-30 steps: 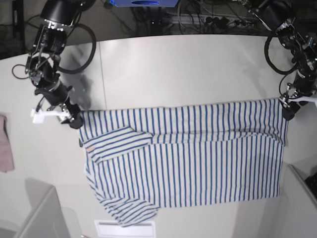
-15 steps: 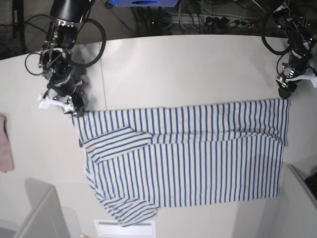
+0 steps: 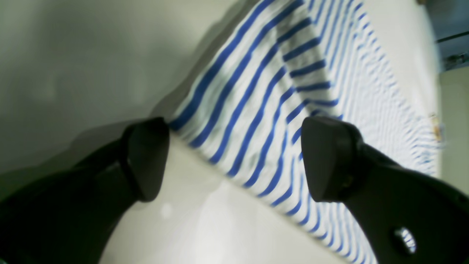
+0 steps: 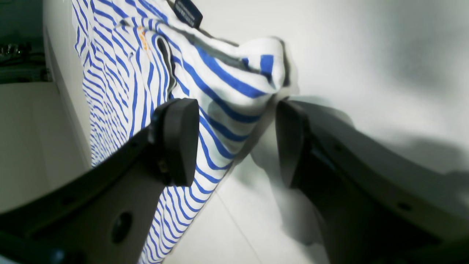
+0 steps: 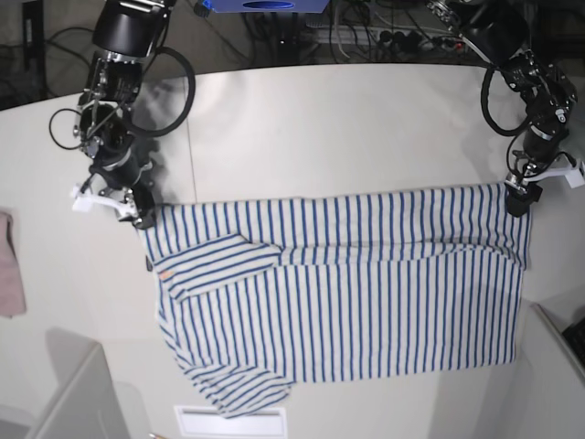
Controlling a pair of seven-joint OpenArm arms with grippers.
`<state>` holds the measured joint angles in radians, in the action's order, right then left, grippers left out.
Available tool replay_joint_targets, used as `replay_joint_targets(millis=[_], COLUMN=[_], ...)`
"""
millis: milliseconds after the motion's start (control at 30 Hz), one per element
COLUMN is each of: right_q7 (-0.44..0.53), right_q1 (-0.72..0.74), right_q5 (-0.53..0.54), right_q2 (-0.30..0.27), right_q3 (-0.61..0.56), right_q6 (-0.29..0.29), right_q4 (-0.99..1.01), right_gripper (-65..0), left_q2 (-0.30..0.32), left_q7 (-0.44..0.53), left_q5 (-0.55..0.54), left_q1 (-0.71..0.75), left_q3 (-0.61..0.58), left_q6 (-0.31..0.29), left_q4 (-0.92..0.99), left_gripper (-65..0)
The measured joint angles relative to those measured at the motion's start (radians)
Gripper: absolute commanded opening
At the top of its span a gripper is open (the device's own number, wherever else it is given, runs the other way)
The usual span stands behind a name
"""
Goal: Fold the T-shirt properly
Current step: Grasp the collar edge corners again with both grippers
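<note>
The T-shirt (image 5: 347, 293), white with thin blue stripes, lies flat on the pale table (image 5: 320, 128) with one sleeve folded in over its body. Its orange tag (image 5: 166, 273) shows near the left edge. My right gripper (image 5: 137, 215) stands at the shirt's far left corner. In the right wrist view this gripper (image 4: 236, 143) is open, and the bunched corner (image 4: 253, 73) lies just ahead between its fingers, near the dark neck label (image 4: 188, 11). My left gripper (image 5: 516, 201) is at the far right corner. It is open (image 3: 234, 157) over the striped hem (image 3: 238, 121).
A pink cloth (image 5: 7, 265) lies at the table's left edge. A white sheet (image 5: 228, 422) sits at the front edge below the shirt. Grey bins stand at the front left (image 5: 73, 402) and front right (image 5: 558, 366). Cables run behind the table's far edge.
Both grippers drew back from the shirt's far corners half a second ago and have come back down above them. The shirt has not moved.
</note>
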<state>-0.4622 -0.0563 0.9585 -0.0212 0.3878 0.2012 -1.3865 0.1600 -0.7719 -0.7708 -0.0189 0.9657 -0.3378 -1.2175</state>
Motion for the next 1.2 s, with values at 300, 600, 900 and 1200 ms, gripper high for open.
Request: replay_joint_targets(millis=[300,600,900,1200], right_q7=[0.043,0.051,0.093,0.069], right_q1=[0.048,0.056,0.042,-0.019], right_q5=[0.009,0.007,0.0,-0.009], right_q2=[-0.035,-0.052,-0.05,-0.08], right_q3=[-0.027,-0.057,-0.06,-0.061], right_q6=[-0.031,-0.029,-0.01,0.001], right_q4=[0.093,0.105,0.116,0.039], right_gripper=[-32.7,-37.1,-65.0,-65.0], left_q2=[0.026,0.034,0.092,0.101], left_q7=[0.047,0.053,0.027,0.026], left_q5=[-0.001,0.003,0.017,0.021], left_q1=[-0.01,-0.011,0.005,0.07], left_q3=[-0.008,-0.007,-0.1,-0.139], left_q6=[-0.002,0.002,0.017,0.017], left_q4=[0.042,0.092,0.094,0.03], left_gripper=[-11.2,-49.9,-65.0,-65.0])
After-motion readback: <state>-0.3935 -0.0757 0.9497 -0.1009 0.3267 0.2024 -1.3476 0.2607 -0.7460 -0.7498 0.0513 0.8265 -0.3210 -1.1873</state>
